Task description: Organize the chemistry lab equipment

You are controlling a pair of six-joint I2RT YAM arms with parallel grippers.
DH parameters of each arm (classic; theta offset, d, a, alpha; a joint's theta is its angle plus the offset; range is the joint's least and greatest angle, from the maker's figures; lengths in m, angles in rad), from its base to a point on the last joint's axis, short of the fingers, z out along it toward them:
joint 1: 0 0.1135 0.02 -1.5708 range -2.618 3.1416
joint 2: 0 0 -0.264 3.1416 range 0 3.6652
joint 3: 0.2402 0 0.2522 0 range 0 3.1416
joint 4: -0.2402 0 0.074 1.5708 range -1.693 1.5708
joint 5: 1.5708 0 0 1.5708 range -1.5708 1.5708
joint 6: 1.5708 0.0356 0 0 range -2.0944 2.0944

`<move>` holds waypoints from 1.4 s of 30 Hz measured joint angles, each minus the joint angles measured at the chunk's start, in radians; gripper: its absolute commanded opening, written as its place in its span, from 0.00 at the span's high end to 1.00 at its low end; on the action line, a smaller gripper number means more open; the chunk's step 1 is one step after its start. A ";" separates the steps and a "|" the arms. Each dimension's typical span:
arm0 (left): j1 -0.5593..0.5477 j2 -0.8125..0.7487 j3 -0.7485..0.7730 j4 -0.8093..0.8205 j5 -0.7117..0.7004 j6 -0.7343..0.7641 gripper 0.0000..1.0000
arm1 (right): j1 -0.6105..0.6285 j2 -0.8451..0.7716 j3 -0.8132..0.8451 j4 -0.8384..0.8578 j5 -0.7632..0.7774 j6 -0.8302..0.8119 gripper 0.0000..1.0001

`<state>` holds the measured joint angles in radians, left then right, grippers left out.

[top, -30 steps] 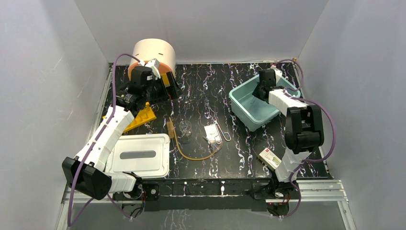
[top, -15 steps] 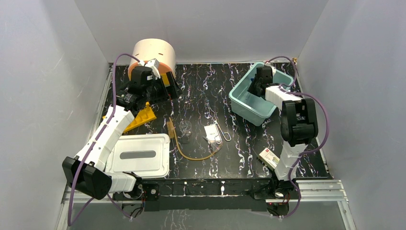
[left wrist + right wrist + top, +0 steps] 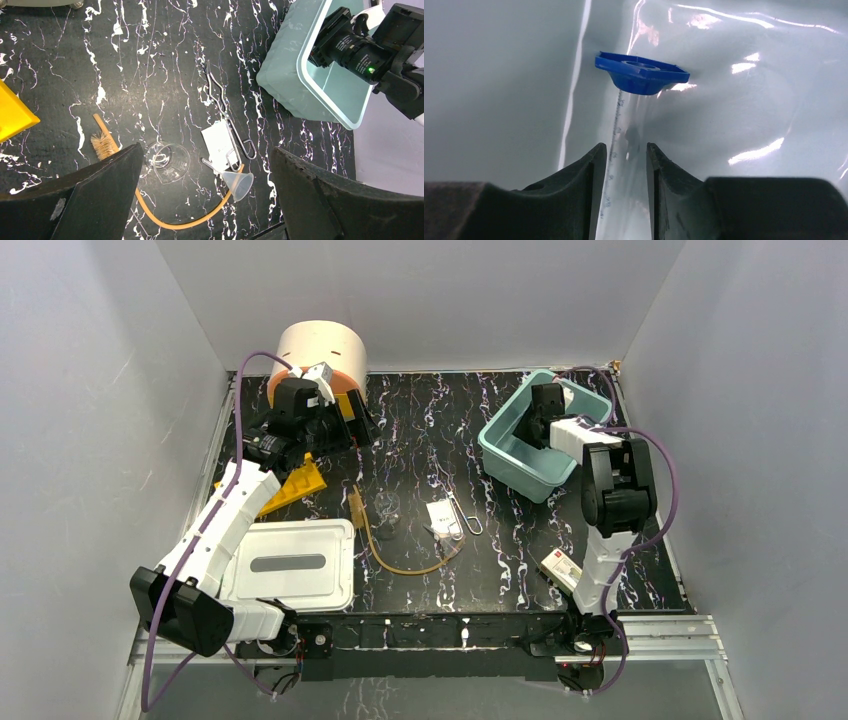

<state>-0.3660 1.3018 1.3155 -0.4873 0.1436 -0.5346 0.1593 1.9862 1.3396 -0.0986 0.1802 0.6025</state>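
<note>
- The right tool sits low inside the teal bin. The bin's smooth wall is close on the tool's left and just ahead, so there is little room to swing.
- Its fingers are parting over the blue-tipped piece. This is a clear marked tube that runs forward from between them, with its blue foot up ahead near the bin's inner wall.
- The bin stands at the far right of the desk, near the grey side panel.
- The left tool hangs released, fingers spread wide, high over the desk with open room beneath it.
- Below and between its fingers lie the tiny clear glass flask, the clear packet and the wire metal clamp, which lies along the packet's edge.
- The amber rubber hose curves under the flask toward a small funnel.
- To that tool's left, a brush lies just beside the flask, and a corner of the orange-yellow holed rack shows further out.
- Back toward its arm's base, a white lid lies flat on the desk.
- A peach cylinder stands just beyond the left tool, at the far edge.
</note>
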 measured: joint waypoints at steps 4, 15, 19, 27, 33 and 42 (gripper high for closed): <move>0.000 0.000 0.000 0.000 -0.001 0.000 0.02 | 0.000 0.012 0.000 -0.009 0.000 0.011 0.52; 0.000 0.000 0.000 0.001 -0.006 0.008 0.02 | 0.000 -0.051 0.063 -0.118 0.024 0.003 0.41; 0.000 0.000 0.000 0.001 -0.027 0.002 0.02 | 0.000 -0.166 0.057 -0.186 0.032 -0.035 0.37; 0.000 0.027 0.012 0.010 -0.055 -0.021 0.02 | 0.018 -0.377 0.057 -0.304 -0.008 -0.158 0.34; 0.002 0.046 0.030 0.000 -0.092 -0.043 0.02 | 0.136 -0.478 0.065 -0.360 -0.072 -0.260 0.33; 0.016 0.048 0.072 -0.027 -0.103 -0.086 0.02 | 0.411 -0.494 0.042 -0.417 -0.090 -0.294 0.32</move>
<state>-0.3496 1.3495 1.3872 -0.5148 0.0406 -0.6209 0.5701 1.4921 1.3811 -0.5159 0.0906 0.3084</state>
